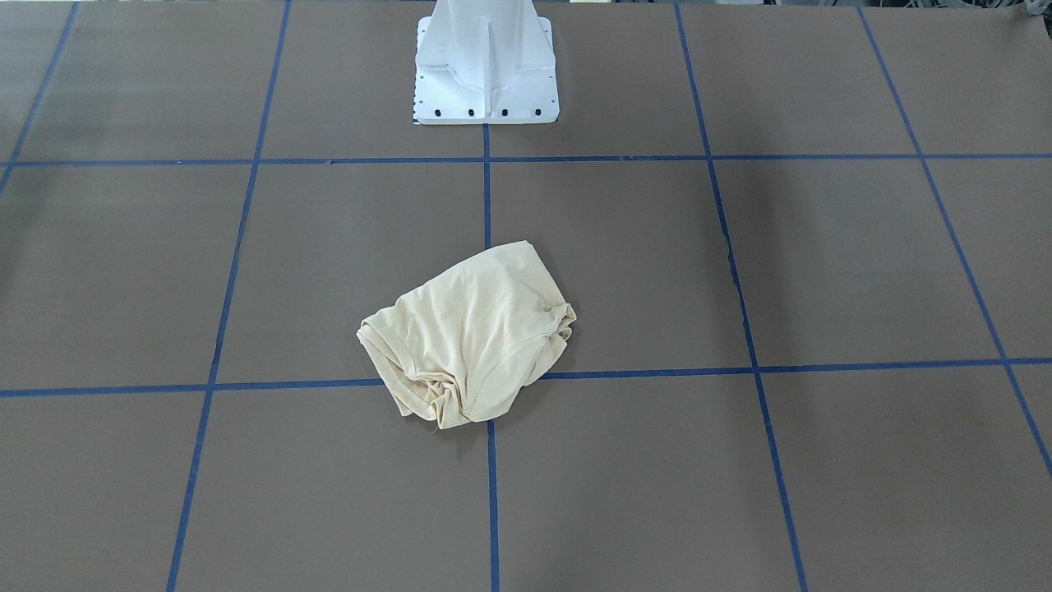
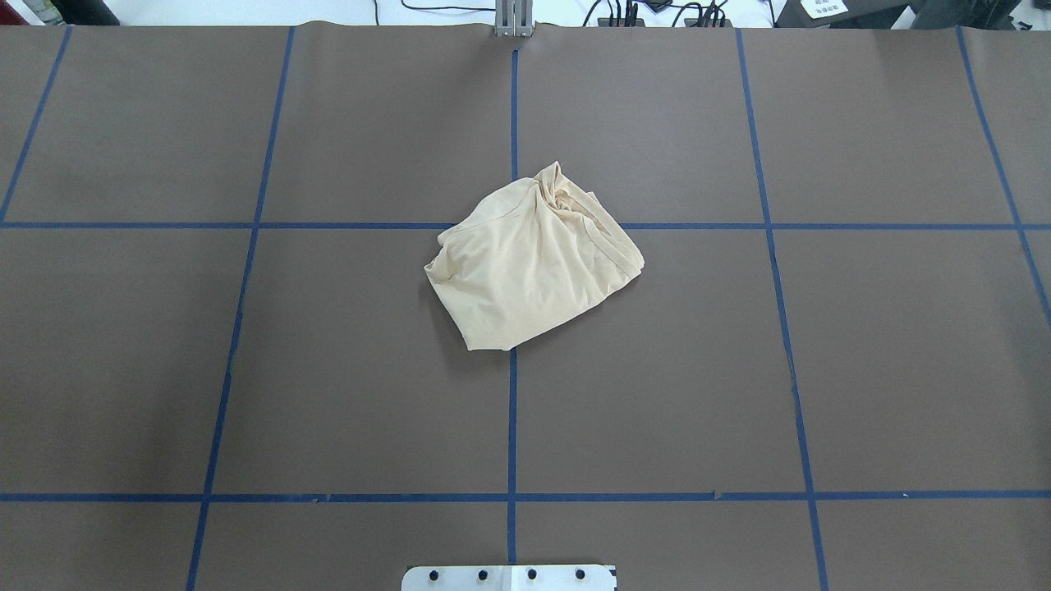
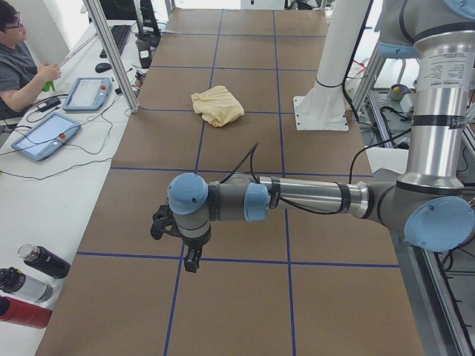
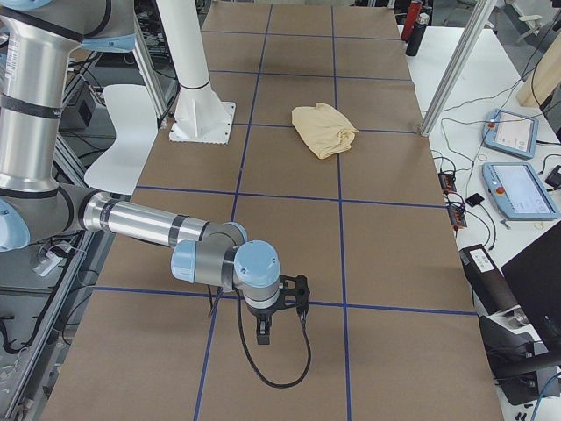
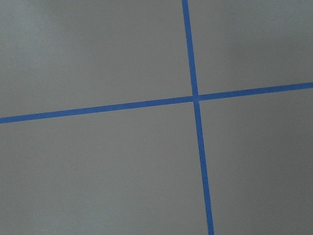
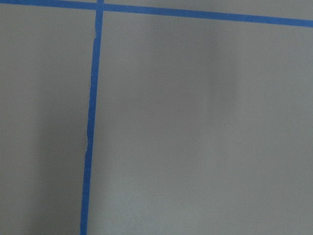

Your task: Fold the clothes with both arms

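The pale yellow shirt (image 1: 468,337) lies crumpled in a heap near the middle of the brown table; it also shows in the overhead view (image 2: 534,258) and both side views (image 3: 217,105) (image 4: 324,130). Its print and neck label are hidden. My left gripper (image 3: 191,261) shows only in the exterior left view, hanging well above the table far from the shirt. My right gripper (image 4: 263,331) shows only in the exterior right view, likewise well above the table and far from the shirt. I cannot tell whether either is open or shut. Both wrist views show only bare table and blue tape.
The white pedestal base (image 1: 486,66) stands at the table's robot side (image 2: 509,579). Blue tape lines (image 5: 195,98) grid the brown table. A seated person (image 3: 18,70), control tablets (image 3: 44,135) and bottles (image 3: 30,274) are beside the table. The same tablets (image 4: 517,189) show on the opposite view's right.
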You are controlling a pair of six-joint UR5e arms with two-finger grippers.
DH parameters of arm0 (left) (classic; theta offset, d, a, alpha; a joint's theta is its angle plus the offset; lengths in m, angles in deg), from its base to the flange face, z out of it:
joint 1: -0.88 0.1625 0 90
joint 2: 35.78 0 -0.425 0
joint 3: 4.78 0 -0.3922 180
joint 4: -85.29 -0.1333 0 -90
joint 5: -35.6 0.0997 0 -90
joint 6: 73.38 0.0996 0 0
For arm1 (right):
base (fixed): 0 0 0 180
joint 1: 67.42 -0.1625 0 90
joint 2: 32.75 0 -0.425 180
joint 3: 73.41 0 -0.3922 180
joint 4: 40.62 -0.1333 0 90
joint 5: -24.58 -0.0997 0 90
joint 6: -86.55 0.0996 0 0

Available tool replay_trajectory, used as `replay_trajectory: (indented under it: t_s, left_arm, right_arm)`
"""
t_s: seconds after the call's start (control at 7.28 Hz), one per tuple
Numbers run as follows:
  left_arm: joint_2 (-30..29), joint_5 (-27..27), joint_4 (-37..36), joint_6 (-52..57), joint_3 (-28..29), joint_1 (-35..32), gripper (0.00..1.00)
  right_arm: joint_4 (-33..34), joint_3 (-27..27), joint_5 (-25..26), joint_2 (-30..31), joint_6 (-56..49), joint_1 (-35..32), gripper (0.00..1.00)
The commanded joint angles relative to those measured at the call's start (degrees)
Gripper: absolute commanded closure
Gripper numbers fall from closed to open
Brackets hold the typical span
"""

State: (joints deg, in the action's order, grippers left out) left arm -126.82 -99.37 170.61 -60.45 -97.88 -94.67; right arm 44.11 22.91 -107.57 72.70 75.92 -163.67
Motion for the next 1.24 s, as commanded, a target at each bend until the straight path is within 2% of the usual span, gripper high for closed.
replay_trajectory:
  t_s: [0.0,0.27,0.55,1.1]
  left_arm:
    - [0.6,0.32,0.64,0.25,0.03,0.1,0.0]
    - [1.65,0.32,0.64,0.08,-0.32,0.1,0.0]
    - [1.66,0.32,0.73,-0.18,-0.5,0.1,0.0]
    - [1.66,0.32,0.73,-0.18,-0.59,0.1,0.0]
  right_arm:
    - [-0.09,0.0,1.01,-0.07,-0.27,0.01,0.0]
    - [1.39,1.49,0.94,-2.34,0.96,1.75,0.0]
    - [6.48,9.28,1.37,-2.09,12.4,5.27,0.0]
    - [6.41,9.76,1.28,-1.3,12.47,5.64,0.0]
